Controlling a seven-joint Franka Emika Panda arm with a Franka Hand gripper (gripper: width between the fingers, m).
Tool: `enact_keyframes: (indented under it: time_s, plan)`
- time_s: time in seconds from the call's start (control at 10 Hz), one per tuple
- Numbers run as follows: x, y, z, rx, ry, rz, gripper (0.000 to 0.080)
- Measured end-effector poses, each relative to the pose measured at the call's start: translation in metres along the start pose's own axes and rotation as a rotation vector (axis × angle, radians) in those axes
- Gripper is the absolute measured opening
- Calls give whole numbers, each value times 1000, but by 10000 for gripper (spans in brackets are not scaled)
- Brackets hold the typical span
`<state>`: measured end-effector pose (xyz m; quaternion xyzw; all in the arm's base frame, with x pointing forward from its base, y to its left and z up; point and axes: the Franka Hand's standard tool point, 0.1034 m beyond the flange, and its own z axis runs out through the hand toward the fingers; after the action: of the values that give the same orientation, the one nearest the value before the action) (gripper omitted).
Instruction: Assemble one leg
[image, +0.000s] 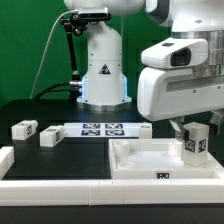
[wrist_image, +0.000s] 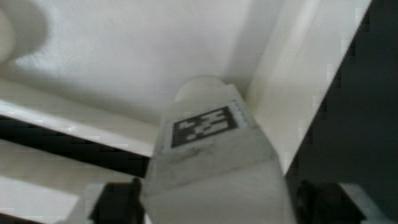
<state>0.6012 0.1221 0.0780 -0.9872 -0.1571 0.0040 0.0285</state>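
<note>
In the exterior view the gripper (image: 194, 128) hangs over the exterior view's right side of the wide white tray-like piece (image: 135, 160), its fingers closing around the leg (image: 195, 144) — a small white block with a coded tag facing the camera, upright just above or at the tray's recessed floor; whether it touches the floor cannot be told. The tray's raised rim runs close beside the leg toward the exterior view's right, leaving little room there, while the recess opens wide toward the exterior view's left. Two more white tagged blocks, one (image: 24, 127) and another (image: 51, 136), lie on the black table (image: 60, 158) well apart from the tray, and the marker board (image: 103, 128) lies behind the tray's far edge near the robot base (image: 103, 70). In the wrist view the leg (wrist_image: 214, 140) fills the middle between the two dark fingers (wrist_image: 118, 203), its tag readable, its tip pointing into the white recess — a raised wall edge (wrist_image: 267, 70) runs just beside it, with dark table beyond.
</note>
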Motion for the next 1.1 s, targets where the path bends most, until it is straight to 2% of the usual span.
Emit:
enact_keyframes:
  time_s: [0.2, 0.5, 0.9, 1.0, 1.1]
  plan:
    - [0, 1, 0, 1, 0, 34, 290]
    - [0, 4, 1, 25, 15, 300, 290]
    - [2, 13, 1, 101, 43, 720, 290]
    - [4, 16, 1, 124, 74, 887, 290]
    - [3, 16, 0, 136, 122, 1052, 290]
